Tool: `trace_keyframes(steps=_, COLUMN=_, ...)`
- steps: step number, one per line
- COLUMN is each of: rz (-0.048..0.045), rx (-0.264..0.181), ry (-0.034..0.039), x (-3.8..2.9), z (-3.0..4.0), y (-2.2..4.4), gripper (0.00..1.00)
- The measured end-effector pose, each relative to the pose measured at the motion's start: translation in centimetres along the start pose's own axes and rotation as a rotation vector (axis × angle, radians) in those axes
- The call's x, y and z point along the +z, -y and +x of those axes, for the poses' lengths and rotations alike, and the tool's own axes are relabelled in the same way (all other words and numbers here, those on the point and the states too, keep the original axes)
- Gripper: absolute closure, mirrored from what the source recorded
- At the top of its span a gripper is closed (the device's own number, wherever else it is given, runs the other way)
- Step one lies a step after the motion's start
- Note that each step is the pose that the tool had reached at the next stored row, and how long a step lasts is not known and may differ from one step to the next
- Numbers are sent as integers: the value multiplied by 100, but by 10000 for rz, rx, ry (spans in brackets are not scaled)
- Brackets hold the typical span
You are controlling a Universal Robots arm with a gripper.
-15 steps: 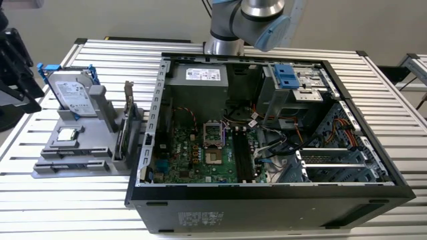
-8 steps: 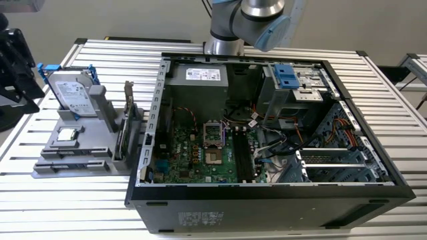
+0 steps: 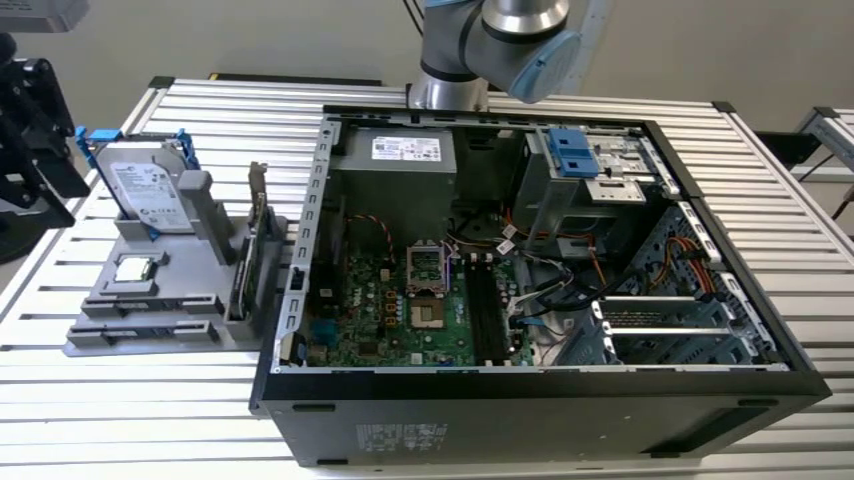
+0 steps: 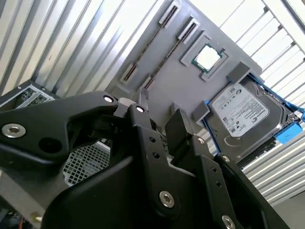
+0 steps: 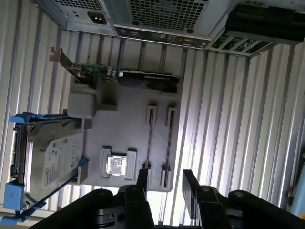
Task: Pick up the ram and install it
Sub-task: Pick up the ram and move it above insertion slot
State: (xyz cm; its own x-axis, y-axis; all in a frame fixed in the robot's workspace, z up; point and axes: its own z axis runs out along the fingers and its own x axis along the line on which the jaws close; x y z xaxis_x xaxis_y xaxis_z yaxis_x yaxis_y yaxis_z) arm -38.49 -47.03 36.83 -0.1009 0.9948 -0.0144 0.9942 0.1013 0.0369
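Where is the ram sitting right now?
In the first wrist view the ram stands on edge in the gray holder, beside the processor chip. That holder sits to the exterior view's left of the computer case.

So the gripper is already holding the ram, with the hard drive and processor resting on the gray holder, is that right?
Not quite: in the first wrist view the fingers are open and empty, and the ram stands in the holder. The hard drive and processor do rest on it.
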Motion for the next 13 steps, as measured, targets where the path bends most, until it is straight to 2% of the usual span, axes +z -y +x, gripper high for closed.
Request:
trace_keyframes(steps=1, rz=8, rx=122, ry=4, x=1, z=0, y=0, gripper=0)
trace_keyframes(steps=2, rz=33, rx=517, ry=16, x=3, z=0, y=2, gripper=0)
trace_keyframes(steps=8, rz=74, rx=1200, ry=39, x=7, z=1, y=6, gripper=0)
trace_keyframes(steps=13, rz=77, rx=1337, ry=43, x=7, z=1, y=6, gripper=0)
